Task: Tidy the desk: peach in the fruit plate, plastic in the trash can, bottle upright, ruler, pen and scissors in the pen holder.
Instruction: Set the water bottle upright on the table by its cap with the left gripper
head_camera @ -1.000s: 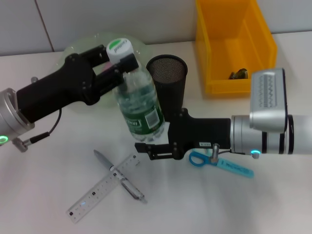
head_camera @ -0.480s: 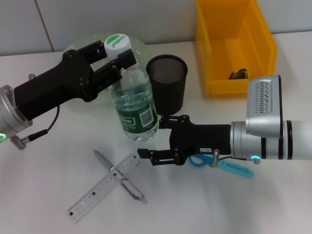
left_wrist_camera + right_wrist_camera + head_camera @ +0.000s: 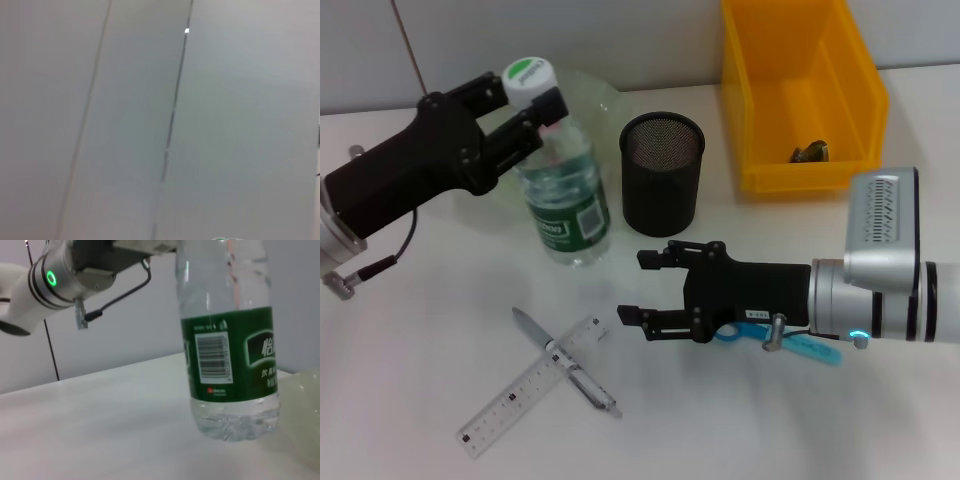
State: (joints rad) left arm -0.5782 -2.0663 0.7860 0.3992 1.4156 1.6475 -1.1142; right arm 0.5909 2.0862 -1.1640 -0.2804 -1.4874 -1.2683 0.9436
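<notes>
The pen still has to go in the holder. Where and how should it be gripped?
Grip the pen on its lower half, clear of the ruler it crosses, coming straight down with fingers across its thin barrel, since it lies flat on the table.

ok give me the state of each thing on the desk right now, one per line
Clear plastic bottle with green label: upright, neck held by left gripper.
Right gripper: open, empty, above desk.
Black mesh pen holder: upright, looks empty.
Clear ruler, silver pen: flat, crossed.
Blue scissors: flat, partly under right arm.
</notes>
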